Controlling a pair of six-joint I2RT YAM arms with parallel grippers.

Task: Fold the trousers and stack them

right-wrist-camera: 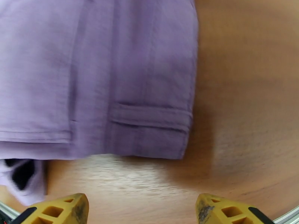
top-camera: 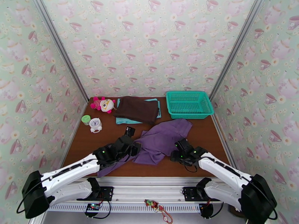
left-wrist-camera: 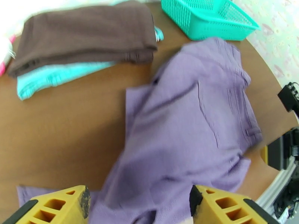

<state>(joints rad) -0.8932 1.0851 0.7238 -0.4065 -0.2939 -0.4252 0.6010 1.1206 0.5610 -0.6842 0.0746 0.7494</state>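
Trousers in thin purple fabric [top-camera: 164, 140] lie crumpled just beside teal mesh basket [top-camera: 188, 105]; left tool [left-wrist-camera: 139, 200], right tool [right-wrist-camera: 142, 207] both wide, empty.

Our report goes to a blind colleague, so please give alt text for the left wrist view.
Purple trousers lie rumpled on a brown table, just beyond the open left gripper. Farther back, a folded dark brown garment sits on a light teal cloth, with a teal basket at the upper right.
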